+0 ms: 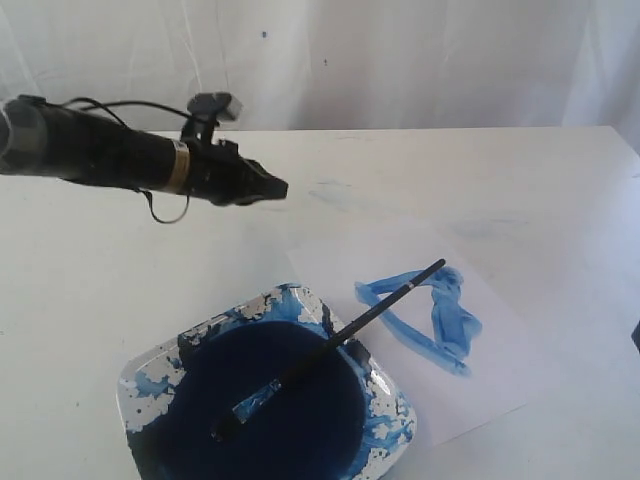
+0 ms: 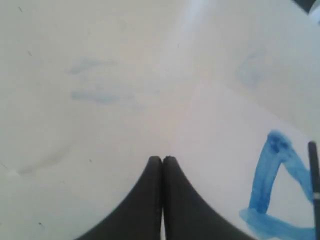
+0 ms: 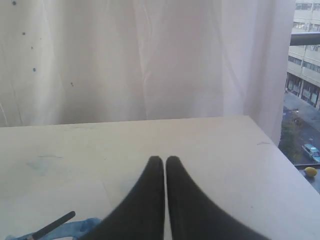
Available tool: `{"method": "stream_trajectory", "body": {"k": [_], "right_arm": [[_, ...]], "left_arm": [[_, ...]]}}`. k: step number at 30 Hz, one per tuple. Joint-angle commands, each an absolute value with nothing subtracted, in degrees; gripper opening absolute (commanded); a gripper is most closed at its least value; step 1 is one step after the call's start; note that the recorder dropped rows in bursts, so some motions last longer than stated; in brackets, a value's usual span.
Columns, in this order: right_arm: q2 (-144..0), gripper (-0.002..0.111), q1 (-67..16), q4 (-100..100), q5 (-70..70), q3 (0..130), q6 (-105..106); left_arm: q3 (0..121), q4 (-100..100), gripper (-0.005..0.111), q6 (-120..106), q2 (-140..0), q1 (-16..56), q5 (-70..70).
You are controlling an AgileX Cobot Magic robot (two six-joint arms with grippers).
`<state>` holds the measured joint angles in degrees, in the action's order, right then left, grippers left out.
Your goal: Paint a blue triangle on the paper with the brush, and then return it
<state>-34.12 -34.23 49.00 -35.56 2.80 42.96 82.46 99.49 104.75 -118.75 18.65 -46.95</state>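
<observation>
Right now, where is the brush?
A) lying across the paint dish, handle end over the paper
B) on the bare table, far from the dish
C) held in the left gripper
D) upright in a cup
A: the brush lies with its bristles in the paint dish and its handle over the paper.

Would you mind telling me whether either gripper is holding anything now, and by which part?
Nothing is held. The left gripper and right gripper are shut on nothing; the brush rests free on the dish.
</observation>
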Motion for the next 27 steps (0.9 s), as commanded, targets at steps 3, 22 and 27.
{"method": "stream_trajectory", "body": {"k": [3, 22, 27], "right_arm": [[-33.88, 0.000, -34.22, 47.89, -36.44, 2.64, 43.31], [-35.44, 0.000, -34.22, 25.39, -23.73, 2.77, 26.78], [-35.44, 0.000, -34.22, 25.79, -25.96, 2.77, 26.77]], "left_arm": [[82.69, 99.95, 0.000, 109.65, -107.09, 14.93, -48.57], [63.76, 99.95, 0.000, 109.20, -68.05, 14.02, -35.42], [55.79, 99.95, 0.000, 107.69, -58.48, 14.02, -31.04]]}}
